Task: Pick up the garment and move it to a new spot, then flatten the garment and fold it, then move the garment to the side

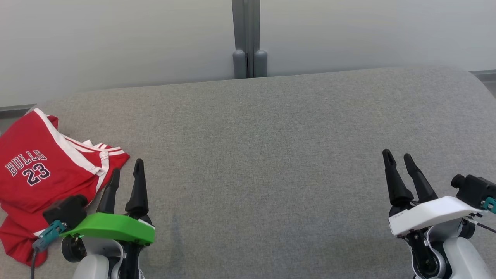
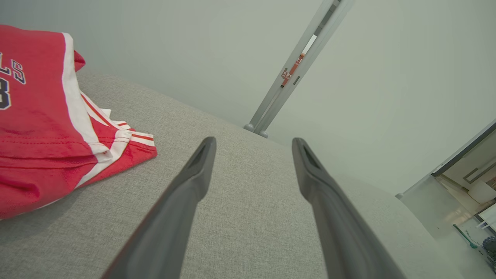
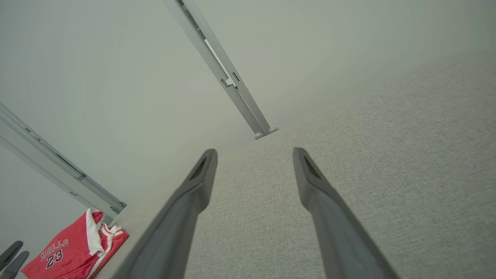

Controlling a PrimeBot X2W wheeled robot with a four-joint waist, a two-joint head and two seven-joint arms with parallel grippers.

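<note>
Red cloth with white trim and dark "BULLS 23" lettering: the garment (image 1: 42,174) is a sleeveless jersey lying rumpled, in loose overlapping layers, along the left edge of the grey cloth-covered table (image 1: 248,155), reaching up toward its far left corner. Whether any of it hangs over that edge cannot be told. In the left wrist view the garment (image 2: 38,128) lies to one side of the fingers, its striped hem resting flat on the grey weave.

Just beside its inner border, near the front edge, is the left gripper (image 1: 127,166), under a green cover. Its two dark fingers stand wide apart with nothing between them, and its own camera shows the left gripper (image 2: 254,141) over bare table, clear of the cloth.

The right gripper (image 1: 397,154), under a white cover, is near the table's right edge, well apart from the jersey. Its fingers are likewise spread and empty, with bare table between them in the right wrist view (image 3: 254,151).

Behind the far edge stand pale wall panels joined by a grey post (image 1: 248,38).
</note>
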